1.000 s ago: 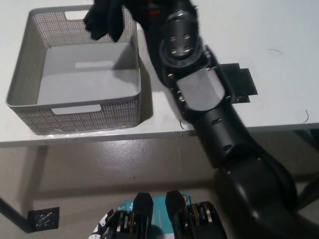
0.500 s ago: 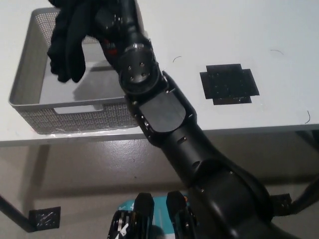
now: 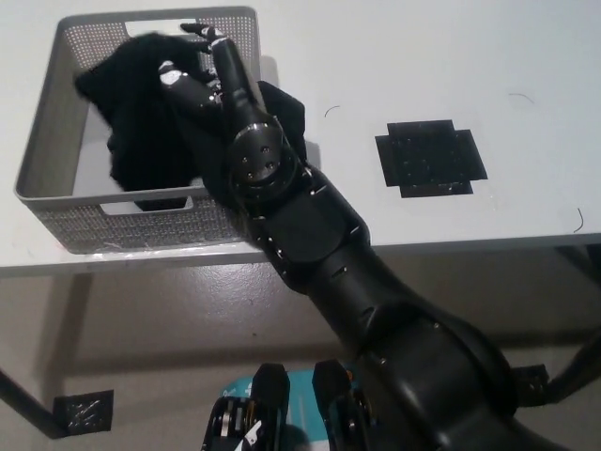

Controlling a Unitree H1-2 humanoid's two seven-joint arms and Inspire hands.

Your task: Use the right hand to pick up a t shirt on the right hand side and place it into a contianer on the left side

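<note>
The black t-shirt [image 3: 141, 113] lies bunched inside the grey mesh container [image 3: 49, 113] at the table's left. One fold of it hangs over the container's right wall onto the table. My black right hand [image 3: 199, 77] is over the container's far right part, just above the shirt. Its fingers are spread apart and hold nothing. The right arm reaches in across the container's near right corner and hides that corner. My left hand does not show.
A flat black cross-shaped patch [image 3: 430, 160] lies on the white table [image 3: 394, 56] to the right. The table's front edge runs across the picture below the container. Floor with a small dark patch [image 3: 83, 412] shows beneath.
The right hand carried the shirt leftward over the container and let it go. The shirt, which hung from the hand before, now rests inside, and the fingers have spread.
</note>
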